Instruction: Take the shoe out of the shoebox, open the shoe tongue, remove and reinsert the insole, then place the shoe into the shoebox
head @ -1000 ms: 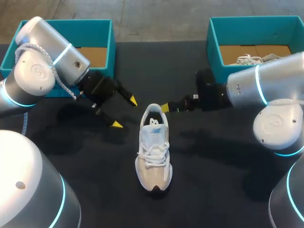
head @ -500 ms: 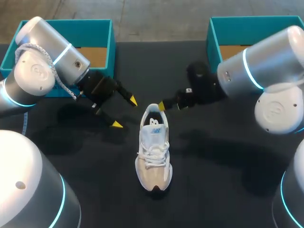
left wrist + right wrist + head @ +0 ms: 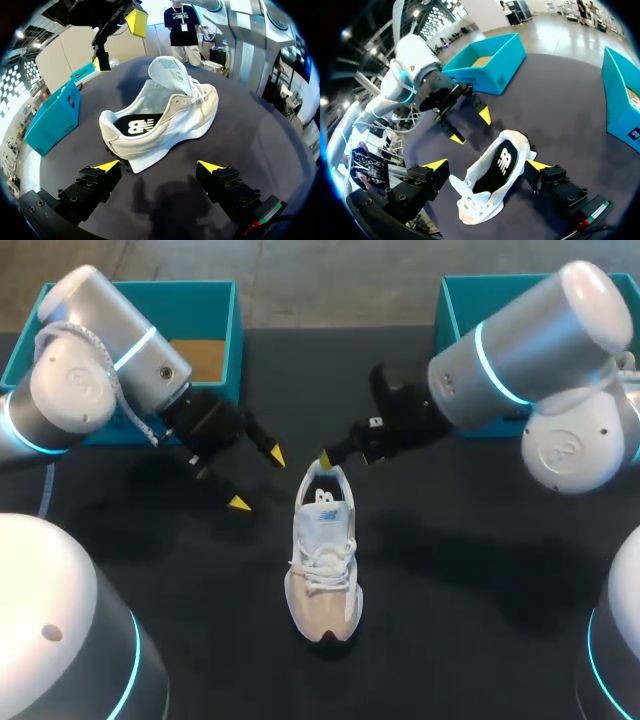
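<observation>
Since the shoe (image 3: 323, 555) stands unheld on the table (image 3: 470, 630), right gripper (image 3: 487, 165) spread wide seemingly just over its heel at twelve o'clock, left gripper (image 3: 257, 478) wide at ten, a finger could snag the collar and topple it.

Dark table (image 3: 450, 570). White/beige shoe (image 3: 323, 560) stands on its sole mid-table, heel toward the far edge, toe toward the near one. Teal left box (image 3: 215, 310) and right box (image 3: 450, 330) sit at the far corners, well apart from the shoe.
</observation>
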`<state>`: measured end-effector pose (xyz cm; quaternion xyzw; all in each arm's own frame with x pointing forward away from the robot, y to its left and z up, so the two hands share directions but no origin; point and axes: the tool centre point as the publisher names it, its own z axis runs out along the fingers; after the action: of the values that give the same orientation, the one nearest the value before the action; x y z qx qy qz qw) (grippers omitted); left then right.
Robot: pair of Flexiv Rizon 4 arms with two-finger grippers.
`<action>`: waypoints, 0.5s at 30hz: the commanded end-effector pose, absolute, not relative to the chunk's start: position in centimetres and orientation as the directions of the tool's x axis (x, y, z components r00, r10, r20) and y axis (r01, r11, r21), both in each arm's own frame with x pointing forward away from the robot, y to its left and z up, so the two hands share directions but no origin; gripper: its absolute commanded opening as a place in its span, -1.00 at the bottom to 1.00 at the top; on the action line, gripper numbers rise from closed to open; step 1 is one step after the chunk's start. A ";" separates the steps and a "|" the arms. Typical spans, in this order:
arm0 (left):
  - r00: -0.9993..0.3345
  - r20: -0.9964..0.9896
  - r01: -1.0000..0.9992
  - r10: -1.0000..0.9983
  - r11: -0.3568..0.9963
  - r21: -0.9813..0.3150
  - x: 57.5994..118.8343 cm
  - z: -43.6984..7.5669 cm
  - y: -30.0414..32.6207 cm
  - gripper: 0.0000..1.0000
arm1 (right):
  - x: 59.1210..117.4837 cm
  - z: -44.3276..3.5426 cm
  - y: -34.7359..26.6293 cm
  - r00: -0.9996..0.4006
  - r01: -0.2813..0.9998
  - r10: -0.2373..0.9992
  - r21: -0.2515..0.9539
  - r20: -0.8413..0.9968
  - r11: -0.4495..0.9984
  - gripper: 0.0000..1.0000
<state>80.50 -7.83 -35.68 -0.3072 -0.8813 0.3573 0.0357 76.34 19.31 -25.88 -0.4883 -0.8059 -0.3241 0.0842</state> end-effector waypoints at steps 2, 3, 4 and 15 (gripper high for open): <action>-0.798 -0.140 0.525 0.586 0.562 -0.640 81.0 -34.1 -6.3 1.00 | 76.7 -25.9 21.1 -0.453 0.850 0.848 0.419 0.275 0.319 1.00; -0.797 -0.140 0.528 0.588 0.564 -0.635 81.0 -33.9 -5.9 1.00 | 76.7 -26.0 21.3 -0.444 0.855 0.857 0.411 0.263 0.317 1.00; -0.797 -0.139 0.529 0.587 0.568 -0.631 81.0 -33.7 -5.7 1.00 | 76.8 -26.0 21.4 -0.444 0.855 0.857 0.410 0.262 0.318 1.00; -0.798 -0.132 0.541 0.588 0.602 -0.587 81.1 -32.2 -2.3 1.00 | 76.8 -27.5 23.0 -0.418 0.869 0.884 0.377 0.212 0.320 1.00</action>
<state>81.64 -3.09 -32.88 -0.3157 -0.8926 0.3194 0.0415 76.49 21.90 -27.00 -0.5186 -0.8117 -0.2646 0.0471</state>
